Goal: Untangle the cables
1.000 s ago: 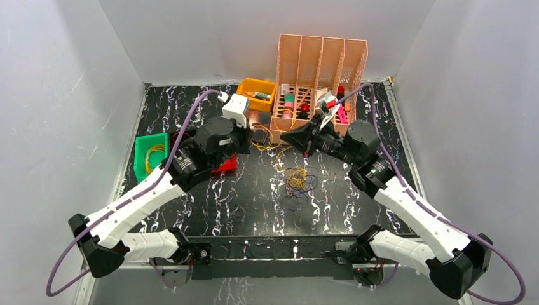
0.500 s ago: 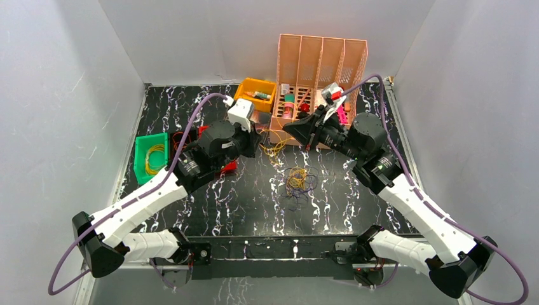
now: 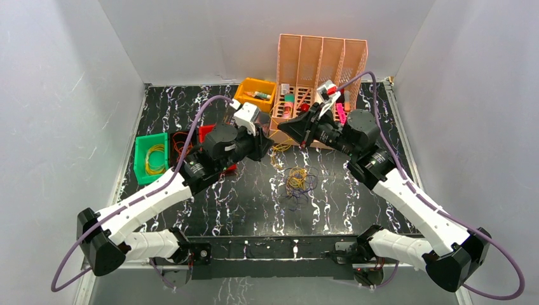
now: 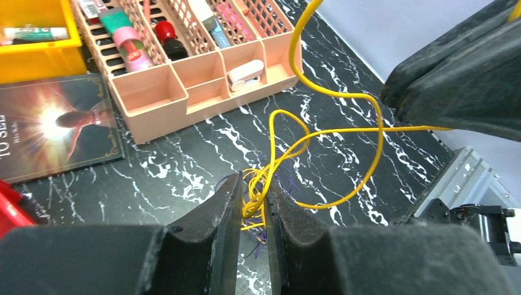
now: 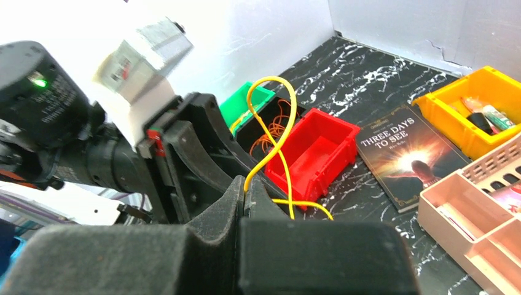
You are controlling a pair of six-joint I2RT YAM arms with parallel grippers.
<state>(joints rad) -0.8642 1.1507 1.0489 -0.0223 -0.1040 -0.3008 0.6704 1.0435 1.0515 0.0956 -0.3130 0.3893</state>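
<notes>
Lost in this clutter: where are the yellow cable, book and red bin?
yellow cable (image 4: 380,129): left wrist view, strand crossing.
book (image 5: 405,153): right wrist view, cover middle.
red bin (image 5: 316,146): right wrist view, inner floor.

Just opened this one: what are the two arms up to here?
Both arms are in front of the peach organizer, holding one yellow cable between them. The right gripper is shut on it. The left gripper has its jaws slightly apart, with the yellow strands running through the gap. A tangled bundle of yellow and dark purple wire lies on the table below them, not yet separated. A yellow coil sits in the green bin.
</notes>
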